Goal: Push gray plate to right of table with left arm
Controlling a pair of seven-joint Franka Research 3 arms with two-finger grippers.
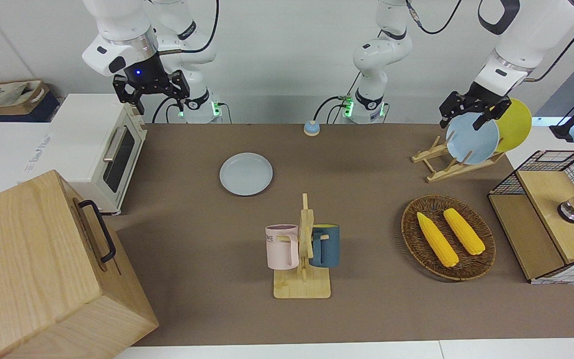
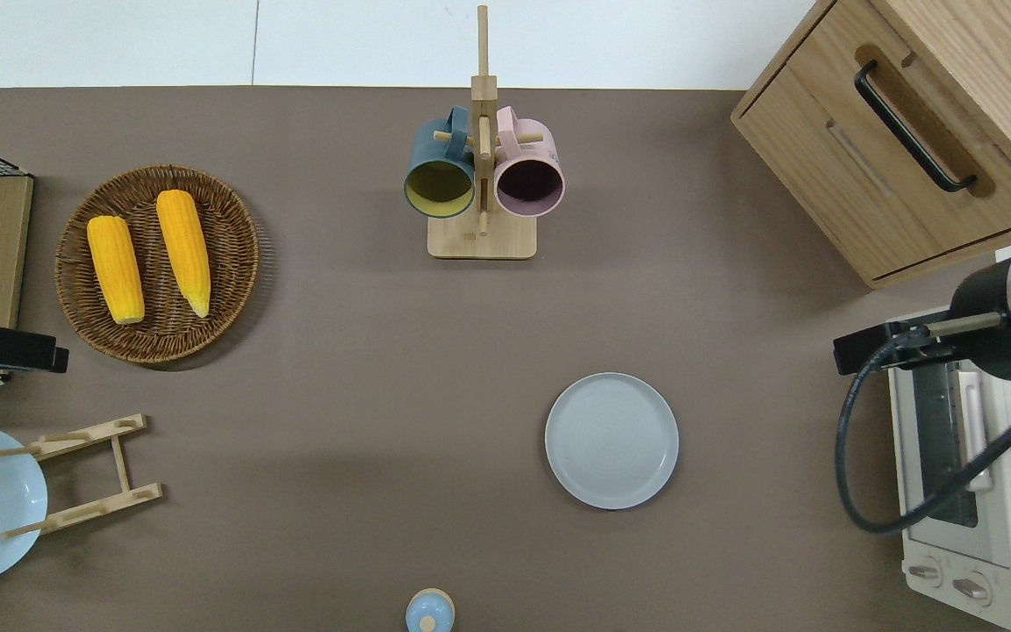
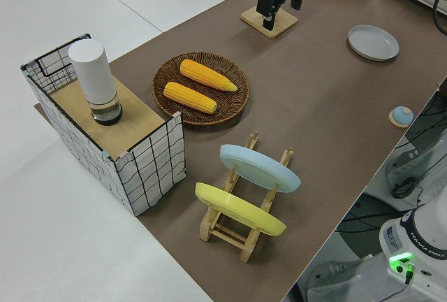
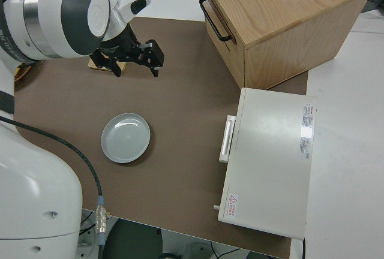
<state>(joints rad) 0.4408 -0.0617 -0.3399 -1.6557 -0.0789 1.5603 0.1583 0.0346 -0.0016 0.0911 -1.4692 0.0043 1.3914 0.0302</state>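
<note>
The gray plate lies flat on the brown table, toward the right arm's end and nearer to the robots than the mug rack; it also shows in the overhead view, the left side view and the right side view. My left gripper is open, empty and raised, far from the plate. In the overhead view the left gripper is over the table's left-arm end, between the corn basket and the dish rack. My right gripper is parked, open.
A mug rack holds a pink and a blue mug. A wicker basket holds two corn cobs. A dish rack holds sky-blue and yellow plates. A toaster oven, a wooden cabinet, a wire shelf and a small bell stand around.
</note>
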